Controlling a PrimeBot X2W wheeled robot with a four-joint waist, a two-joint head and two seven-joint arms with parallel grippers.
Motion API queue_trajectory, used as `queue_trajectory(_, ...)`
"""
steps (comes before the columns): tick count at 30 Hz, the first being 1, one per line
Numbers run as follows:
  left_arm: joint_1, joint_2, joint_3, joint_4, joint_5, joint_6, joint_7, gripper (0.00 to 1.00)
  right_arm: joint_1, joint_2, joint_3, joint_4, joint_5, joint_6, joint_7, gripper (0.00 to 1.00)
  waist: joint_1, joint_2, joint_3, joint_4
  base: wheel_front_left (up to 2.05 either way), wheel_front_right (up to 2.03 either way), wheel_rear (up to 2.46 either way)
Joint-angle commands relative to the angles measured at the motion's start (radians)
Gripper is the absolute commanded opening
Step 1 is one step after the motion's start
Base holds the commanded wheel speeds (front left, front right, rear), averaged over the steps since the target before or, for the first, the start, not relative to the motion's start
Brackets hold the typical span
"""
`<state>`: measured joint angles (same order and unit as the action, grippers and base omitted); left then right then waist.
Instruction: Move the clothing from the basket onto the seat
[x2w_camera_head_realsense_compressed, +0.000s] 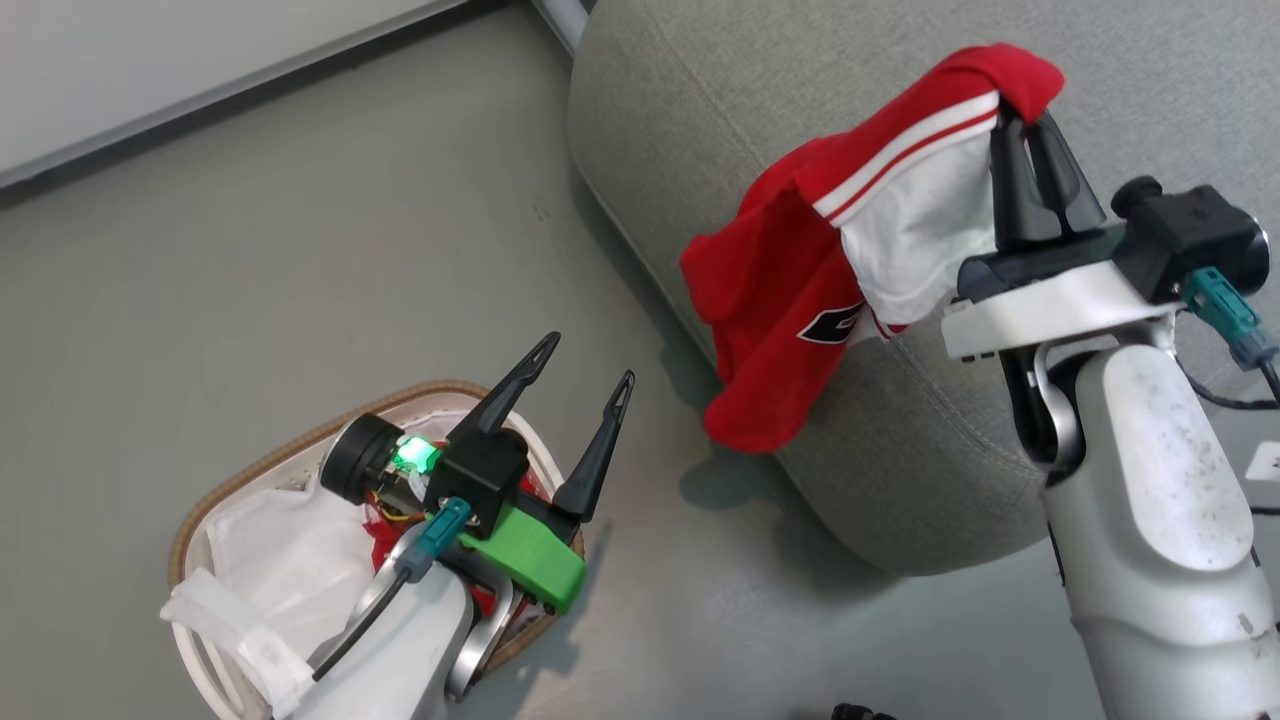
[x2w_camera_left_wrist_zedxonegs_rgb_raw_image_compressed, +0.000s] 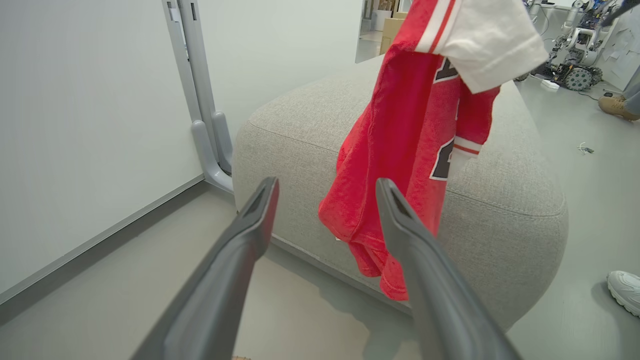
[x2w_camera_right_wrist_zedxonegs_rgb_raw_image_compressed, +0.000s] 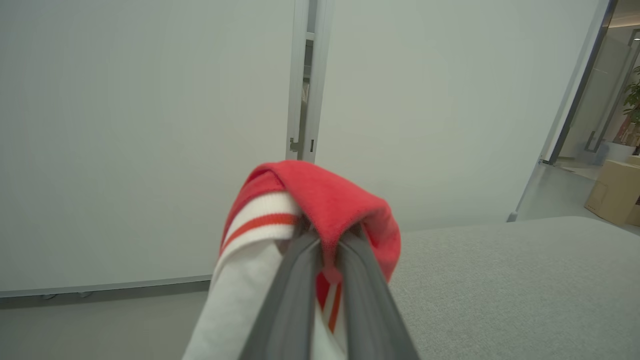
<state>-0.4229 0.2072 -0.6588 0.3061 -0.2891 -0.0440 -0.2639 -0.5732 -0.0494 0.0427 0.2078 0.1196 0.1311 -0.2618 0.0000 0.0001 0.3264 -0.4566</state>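
Right gripper (x2w_camera_head_realsense_compressed: 1025, 125) tips were buried under a red fold, pinched tight on the clothing (x2w_camera_head_realsense_compressed: 790, 290). It hung with its long axis vertical, hem pointing floorward, against the seat (x2w_camera_head_realsense_compressed: 700, 110) edge; actual contact was unclear. Left gripper (x2w_camera_head_realsense_compressed: 589, 359) was spread wide and empty above the basket (x2w_camera_head_realsense_compressed: 300, 440), hiding most of the contents.
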Motion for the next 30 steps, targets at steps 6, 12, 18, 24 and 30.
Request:
queue_trajectory(6,-0.019,-0.015,-0.006,0.005,0.01,-0.002,-0.001,1.0,-0.137,-0.028,-0.037,0.054,-0.058,-0.001,-0.005,0.0,0.0,-0.0001,0.041,0.058,0.0,0.0,0.0)
queue_trajectory(12,-0.02,-0.03,-0.017,-0.002,0.026,-0.005,-0.001,1.0,-0.365,-0.12,-0.089,0.147,-0.045,-0.001,0.01,0.0,0.0,-0.0001,0.074,0.135,0.0,0.0,0.0)
queue_trajectory(18,-0.04,-0.039,-0.033,-0.029,0.047,-0.007,-0.001,1.0,-0.611,-0.281,-0.134,0.203,-0.07,-0.001,0.104,0.0,0.0,-0.0001,0.13,0.215,0.0,0.0,0.0)
queue_trajectory(24,-0.061,-0.039,-0.044,-0.057,0.07,-0.008,-0.001,1.0,-0.809,-0.458,-0.192,0.263,-0.112,-0.001,0.185,0.0,0.0,-0.0001,0.207,0.283,0.0,0.0,0.0)
queue_trajectory(30,-0.085,-0.031,-0.044,-0.079,0.083,0.0,0.0,1.0,-0.857,-0.547,-0.249,0.344,-0.139,-0.001,0.199,0.0,0.0,-0.0001,0.3,0.32,0.0,0.0,0.0)
